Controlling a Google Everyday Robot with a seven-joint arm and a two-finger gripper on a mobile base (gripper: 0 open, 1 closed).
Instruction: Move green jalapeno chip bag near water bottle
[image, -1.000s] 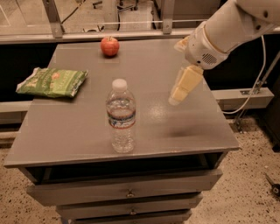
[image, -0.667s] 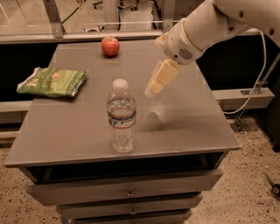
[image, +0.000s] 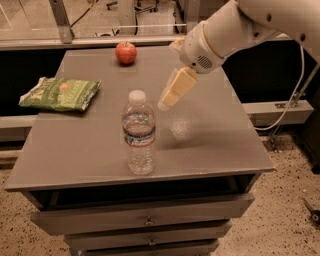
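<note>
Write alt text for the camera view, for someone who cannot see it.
A robot's gripper hangs over the middle of a grey table, just right of an upright water bottle near the front edge. A green jalapeno chip bag lies at the left edge, apart from the bottle; a red apple sits at the back.

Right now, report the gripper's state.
Gripper: open; it hangs over the table, just right of the water bottle, far from the green jalapeno chip bag.
</note>
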